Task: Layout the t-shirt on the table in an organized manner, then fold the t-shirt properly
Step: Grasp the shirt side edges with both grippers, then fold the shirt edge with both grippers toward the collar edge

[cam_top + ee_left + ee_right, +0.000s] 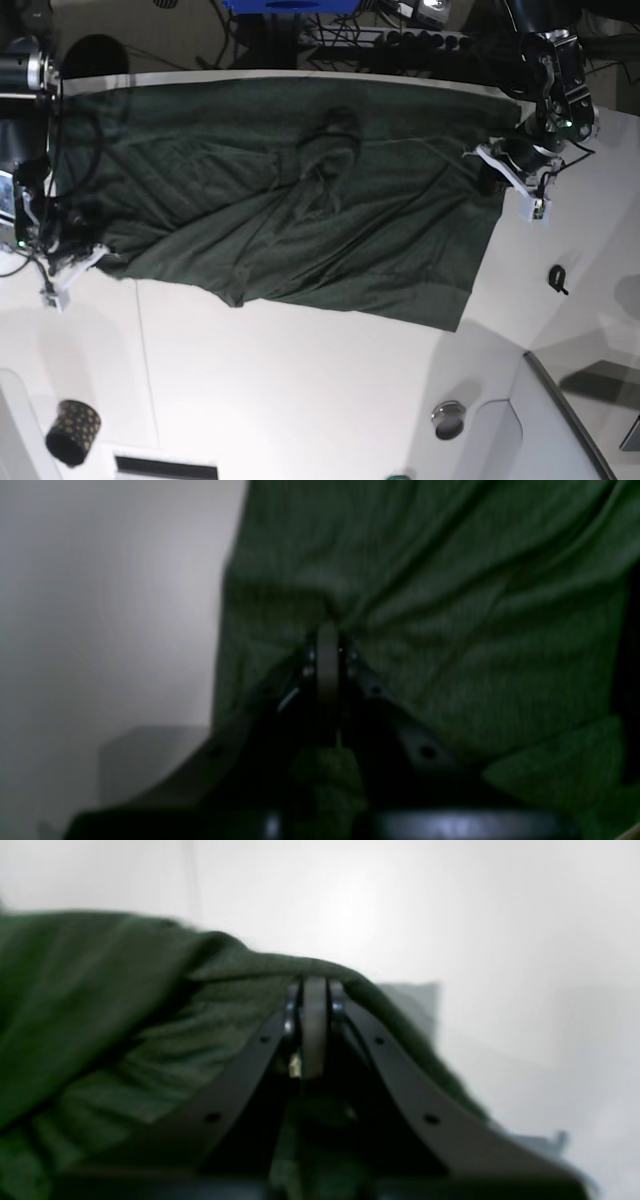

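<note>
Two sets of jaws, left gripper [327, 640] and right gripper [314, 990], clench the t-shirt [290, 200] edges at 3 and 9 o'clock; the soft, limp fabric likely sags over the surface [300, 380].

Dark green t-shirt [290, 200] spread (wrinkled) across white table [300, 400].

Left claw [327, 652] and right claw [314, 1000], both clamped tight.
</note>
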Robot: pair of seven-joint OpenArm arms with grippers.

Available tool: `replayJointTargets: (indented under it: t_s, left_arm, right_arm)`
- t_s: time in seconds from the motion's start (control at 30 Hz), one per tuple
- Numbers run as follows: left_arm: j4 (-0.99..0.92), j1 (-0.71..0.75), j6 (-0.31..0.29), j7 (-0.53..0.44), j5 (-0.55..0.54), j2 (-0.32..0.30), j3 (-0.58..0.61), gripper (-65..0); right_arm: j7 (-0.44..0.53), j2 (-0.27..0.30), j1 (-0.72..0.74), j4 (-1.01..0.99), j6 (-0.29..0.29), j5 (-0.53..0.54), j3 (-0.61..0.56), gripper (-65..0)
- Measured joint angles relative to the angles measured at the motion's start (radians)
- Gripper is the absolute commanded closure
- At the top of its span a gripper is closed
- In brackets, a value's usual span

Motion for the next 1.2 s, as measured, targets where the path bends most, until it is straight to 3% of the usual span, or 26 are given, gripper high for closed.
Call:
replayJointTargets:
  t_s: [0.13, 0.23, 0.37, 0.47, 0.57, 0.63, 0.73, 0.77, 0.8, 0.93, 1.03, 1.2]
  left_arm:
    - [0.000, -0.007, 0.000, -0.005, -0.001, -0.003, -0.006, 0.0]
    - [0.000, -0.008, 0.000, -0.004, -0.001, -0.005, -0.008, 0.0]
    - [0.000, -0.008, 0.000, -0.004, 0.000, -0.005, -0.008, 0.0]
    - [0.003, -0.009, 0.000, -0.004, 0.000, -0.003, -0.008, 0.0]
    - [0.006, -0.012, 0.000, -0.004, -0.002, -0.005, -0.009, 0.0]
    - [0.006, -0.013, 0.000, -0.004, -0.003, -0.008, -0.010, 0.0]
    - [0.006, -0.012, 0.000, -0.004, -0.003, -0.008, -0.010, 0.0]
    - [0.006, -0.013, 0.000, -0.004, -0.003, -0.008, -0.010, 0.0]
    - [0.006, -0.013, 0.000, -0.004, -0.003, -0.009, -0.010, 0.0]
    - [0.003, -0.036, 0.000, -0.002, -0.003, -0.035, -0.010, 0.0]
    - [0.008, -0.046, 0.000, -0.007, -0.003, -0.060, -0.013, 0.0]
    - [-0.002, -0.058, 0.000, 0.004, 0.001, -0.080, -0.012, 0.0]
  right_arm:
    - [0.047, -0.011, -0.005, -0.005, -0.002, -0.006, 0.004, -0.6]
    - [0.052, -0.018, -0.005, 0.001, -0.066, 0.001, 0.004, -0.6]
    - [0.032, -0.024, -0.014, 0.037, -0.092, -0.011, 0.003, -0.6]
    - [0.016, -0.024, -0.066, 0.160, -0.068, -0.024, 0.008, -1.4]
    - [0.010, -0.049, -0.122, 0.344, -0.016, -0.024, 0.102, -3.3]
    - [0.018, -0.056, -0.122, 0.415, -0.011, -0.026, 0.138, -12.6]
    - [0.013, -0.022, -0.087, 0.407, 0.010, -0.024, 0.094, -38.9]
    - [0.003, -0.005, -0.070, 0.377, 0.026, -0.024, 0.063, -44.4]
    - [-0.027, 0.010, -0.048, 0.338, 0.044, -0.024, 0.036, -45.8]
    - [-0.043, 0.024, 0.069, 0.093, 0.134, -0.024, -0.016, -41.1]
    - [-0.003, 0.025, 0.141, -0.063, 0.166, -0.027, -0.022, -37.8]
    - [0.035, 0.026, 0.158, -0.147, 0.177, -0.029, -0.023, -38.1]
